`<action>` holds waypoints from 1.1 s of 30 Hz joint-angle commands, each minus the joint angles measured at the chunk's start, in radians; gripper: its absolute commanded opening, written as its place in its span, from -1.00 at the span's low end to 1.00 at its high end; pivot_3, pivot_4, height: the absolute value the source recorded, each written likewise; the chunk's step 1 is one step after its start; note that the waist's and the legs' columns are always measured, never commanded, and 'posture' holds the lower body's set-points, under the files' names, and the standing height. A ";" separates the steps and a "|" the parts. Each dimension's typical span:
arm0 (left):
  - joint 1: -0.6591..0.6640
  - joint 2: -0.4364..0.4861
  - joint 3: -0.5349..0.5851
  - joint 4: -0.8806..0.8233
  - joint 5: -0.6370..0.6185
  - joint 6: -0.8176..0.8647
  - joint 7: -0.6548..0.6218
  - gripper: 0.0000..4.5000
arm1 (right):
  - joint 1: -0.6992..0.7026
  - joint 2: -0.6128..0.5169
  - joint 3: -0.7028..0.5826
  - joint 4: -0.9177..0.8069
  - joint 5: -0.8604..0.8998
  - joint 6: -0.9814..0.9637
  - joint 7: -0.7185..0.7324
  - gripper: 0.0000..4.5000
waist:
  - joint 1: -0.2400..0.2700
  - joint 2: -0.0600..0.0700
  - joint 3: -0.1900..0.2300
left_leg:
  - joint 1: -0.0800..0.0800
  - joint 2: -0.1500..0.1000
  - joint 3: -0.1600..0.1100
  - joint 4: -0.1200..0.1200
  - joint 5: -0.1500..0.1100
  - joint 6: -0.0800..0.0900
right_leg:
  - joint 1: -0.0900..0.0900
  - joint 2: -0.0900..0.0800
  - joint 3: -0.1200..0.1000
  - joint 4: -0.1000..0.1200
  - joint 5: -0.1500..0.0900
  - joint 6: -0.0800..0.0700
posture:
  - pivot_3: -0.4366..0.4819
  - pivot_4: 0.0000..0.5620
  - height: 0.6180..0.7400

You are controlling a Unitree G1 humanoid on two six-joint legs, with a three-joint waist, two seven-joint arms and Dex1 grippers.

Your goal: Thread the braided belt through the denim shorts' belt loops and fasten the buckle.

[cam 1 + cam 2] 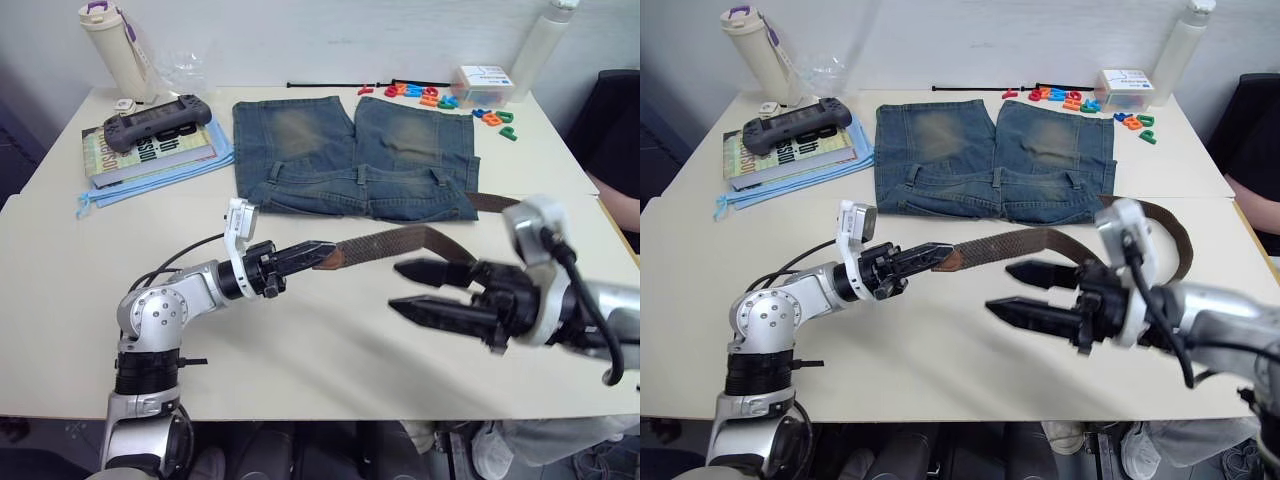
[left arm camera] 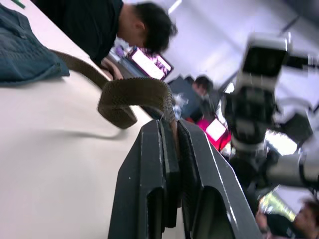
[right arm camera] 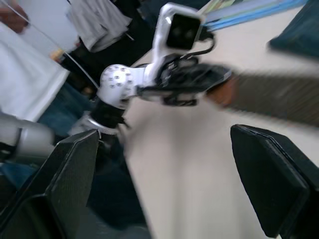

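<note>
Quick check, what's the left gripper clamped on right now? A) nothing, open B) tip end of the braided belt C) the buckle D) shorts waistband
B: the left gripper has its jaws shut on the tan tip of the braided belt, lifted above the table in front of the denim shorts.

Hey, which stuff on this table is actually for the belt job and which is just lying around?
For the job:
- braided belt, end shut in the left gripper
- denim shorts
- right gripper, open

Lying about:
- game controller on a book
- coloured letters
- two bottles
- small box
</note>
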 commanded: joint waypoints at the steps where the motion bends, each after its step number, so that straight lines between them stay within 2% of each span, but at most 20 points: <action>1: -0.014 -0.001 0.029 -0.048 -0.073 0.031 0.050 -1.00 | 0.034 0.028 0.086 -0.053 0.089 -0.107 -0.146 0.98 | 0.000 0.000 0.000 | 0.000 0.000 0.000 0.002 0.000 0.000 | 0.000 0.000 0.000 0.001 0.000 0.000 | -0.05 -0.47 -0.41; 6: -0.008 0.010 0.024 -0.069 -0.093 0.038 0.065 -1.00 | 0.018 0.189 0.227 0.032 0.060 -0.252 -0.364 0.98 | 0.001 0.000 0.000 | 0.000 0.000 -0.002 0.009 0.000 0.000 | 0.003 0.001 -0.001 0.003 0.002 0.000 | -0.05 -0.47 -0.41; 12: -0.006 0.013 0.026 -0.072 -0.104 0.031 0.083 -1.00 | -0.010 0.352 0.221 0.070 0.043 -0.386 -0.473 0.98 | 0.002 0.000 0.000 | -0.002 -0.001 -0.002 0.009 0.000 0.000 | 0.002 0.001 -0.002 0.003 0.002 0.000 | -0.05 -0.47 -0.41; 22: -0.001 0.019 0.021 -0.077 -0.121 0.023 0.095 -1.00 | -0.004 0.426 0.202 0.064 0.005 -0.447 -0.509 0.98 | -0.002 0.000 0.000 | -0.002 -0.001 -0.001 0.010 0.000 0.001 | 0.000 0.002 -0.003 0.005 0.002 0.000 | -0.05 -0.47 -0.41; 23: -0.001 0.019 0.020 -0.077 -0.121 0.023 0.094 -1.00 | -0.002 0.430 0.203 0.064 -0.002 -0.447 -0.508 0.76 | -0.002 0.001 0.000 | -0.002 -0.001 -0.001 0.010 0.000 0.001 | 0.000 0.002 -0.002 0.006 0.002 0.000 | -0.05 -0.47 -0.41; 25: -0.003 0.020 0.018 -0.077 -0.123 0.022 0.095 -1.00 | 0.004 0.440 0.203 0.065 -0.017 -0.449 -0.505 0.43 | -0.002 0.001 0.000 | -0.002 -0.001 -0.001 0.010 0.000 0.001 | 0.000 0.002 -0.002 0.006 0.002 0.000 | -0.05 -0.47 -0.41; 31: -0.006 0.027 0.011 -0.077 -0.121 0.023 0.092 -1.00 | 0.034 0.463 0.188 0.083 -0.063 -0.454 -0.453 -0.87 | -0.001 0.001 0.000 | -0.002 -0.001 0.000 0.010 0.000 0.001 | -0.001 0.002 -0.003 0.006 0.002 0.000 | -0.05 -0.47 -0.41; 33: -0.006 0.028 0.010 -0.076 -0.122 0.023 0.094 -1.00 | 0.049 0.466 0.176 0.094 -0.073 -0.455 -0.424 -0.94 | -0.001 0.001 0.000 | -0.002 -0.001 0.000 0.010 -0.001 0.001 | -0.001 0.002 -0.003 0.006 0.002 0.000 | -0.05 -0.47 -0.41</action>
